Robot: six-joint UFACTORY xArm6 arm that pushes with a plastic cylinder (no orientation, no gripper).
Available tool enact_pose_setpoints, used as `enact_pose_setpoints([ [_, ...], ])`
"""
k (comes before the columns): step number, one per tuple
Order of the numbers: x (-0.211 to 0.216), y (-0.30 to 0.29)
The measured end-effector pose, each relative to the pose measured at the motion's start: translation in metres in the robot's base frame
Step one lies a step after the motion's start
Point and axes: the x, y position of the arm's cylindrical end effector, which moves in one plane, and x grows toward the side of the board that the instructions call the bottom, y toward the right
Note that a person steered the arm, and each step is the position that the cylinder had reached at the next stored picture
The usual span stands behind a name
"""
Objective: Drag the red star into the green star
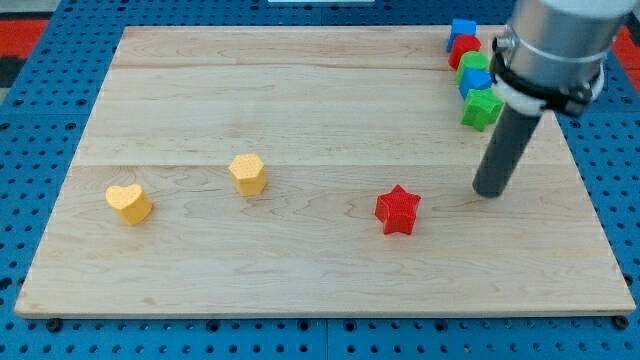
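Note:
The red star (397,209) lies on the wooden board, right of the middle and toward the view's bottom. The green star (482,108) sits near the board's upper right, at the lower end of a column of blocks. My tip (489,192) rests on the board to the right of the red star, apart from it, and below the green star. The rod rises from the tip to the arm's grey body at the view's top right.
Above the green star stand a blue block (475,82), a green block (474,63), a red block (464,46) and a blue block (462,28). A yellow heart (129,203) and a yellow hexagon-like block (248,174) lie at the left.

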Motion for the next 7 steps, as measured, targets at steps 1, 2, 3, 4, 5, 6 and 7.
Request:
enact_pose_setpoints([
  [1, 0.048, -0.027],
  [2, 0.044, -0.091],
  [3, 0.025, -0.138],
  [4, 0.013, -0.137],
  [5, 0.005, -0.122],
  [6, -0.006, -0.110],
  [7, -0.018, -0.105],
])
